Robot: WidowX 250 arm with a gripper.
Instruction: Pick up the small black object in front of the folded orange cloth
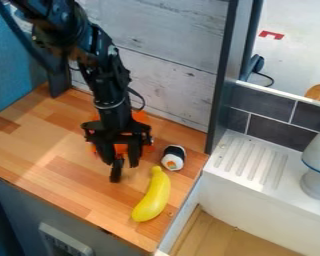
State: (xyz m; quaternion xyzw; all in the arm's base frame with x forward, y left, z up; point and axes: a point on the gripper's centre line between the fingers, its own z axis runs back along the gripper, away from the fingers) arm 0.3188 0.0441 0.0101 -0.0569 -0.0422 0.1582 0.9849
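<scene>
The black gripper (124, 170) hangs low over the wooden counter, left of the banana, its two fingers apart with something small and black visible between and just below their tips. An orange object (142, 118) stands right behind it, mostly hidden by the arm and gripper, so its shape cannot be told. A yellow banana (153, 197) lies lengthwise near the counter's front right edge. Just beyond its upper end is a sushi roll (173, 158), white and black with an orange centre, to the right of the gripper.
The wooden counter (36, 145) meets a whitewashed plank wall (169, 65) at the back. On the right are a white sink with a ridged drainboard (253, 159), dark tiles (276, 132) and a pale grey-white object (317, 170). A dark upright post (223, 75) stands between wall and sink.
</scene>
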